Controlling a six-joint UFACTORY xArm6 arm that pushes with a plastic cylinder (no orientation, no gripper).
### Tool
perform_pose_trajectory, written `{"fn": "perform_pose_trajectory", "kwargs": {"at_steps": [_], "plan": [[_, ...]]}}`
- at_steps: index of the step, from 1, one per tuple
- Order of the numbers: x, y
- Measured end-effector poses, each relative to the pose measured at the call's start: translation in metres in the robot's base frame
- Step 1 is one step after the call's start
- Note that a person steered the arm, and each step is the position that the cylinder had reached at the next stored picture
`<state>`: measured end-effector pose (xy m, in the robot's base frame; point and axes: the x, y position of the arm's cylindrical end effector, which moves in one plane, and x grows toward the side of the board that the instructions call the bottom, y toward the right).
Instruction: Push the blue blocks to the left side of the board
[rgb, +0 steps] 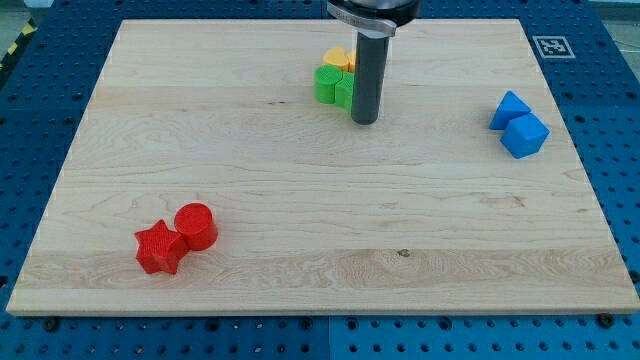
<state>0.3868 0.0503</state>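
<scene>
The worktop (300, 180) is a pale wooden board lying on a blue perforated base (610, 150), and it fills most of the view; a small black-and-white marker (551, 46) sits at its top right corner; the rod (367, 75) comes down from the view's top centre, dark and upright, under a wider dark collar (372, 14); my tip (364, 121) rests on the board just right of the green blocks and well left of the blue ones; this tool has no jaws to open or close, being a plain rod, and it holds nothing; the two blue blocks sit touching near the right edge, a cube (525, 135) lower and a triangular piece (509, 108) above and left of it, far from the left side; two red blocks touch at the lower left, a cylinder (196, 226) and a star (159, 248) just below and left of it; the green blocks (334, 87) cluster at top centre, their shapes unclear; two yellow blocks sit directly above them, one partly hidden by the rod.
</scene>
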Motion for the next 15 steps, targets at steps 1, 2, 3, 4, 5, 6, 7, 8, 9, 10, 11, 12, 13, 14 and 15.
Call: {"fn": "perform_pose_trajectory", "kwargs": {"at_steps": [1, 2, 3, 4, 5, 6, 7, 8, 9, 10, 11, 12, 13, 14, 15], "plan": [[0.0, 0.0], [-0.008, 0.0], [-0.009, 0.0], [0.029, 0.016], [0.081, 0.057], [0.124, 0.105], [0.139, 0.161], [0.135, 0.221], [0.107, 0.264], [0.071, 0.28], [0.039, 0.278], [0.012, 0.258], [0.002, 0.226], [0.018, 0.188], [0.05, 0.149]]}}
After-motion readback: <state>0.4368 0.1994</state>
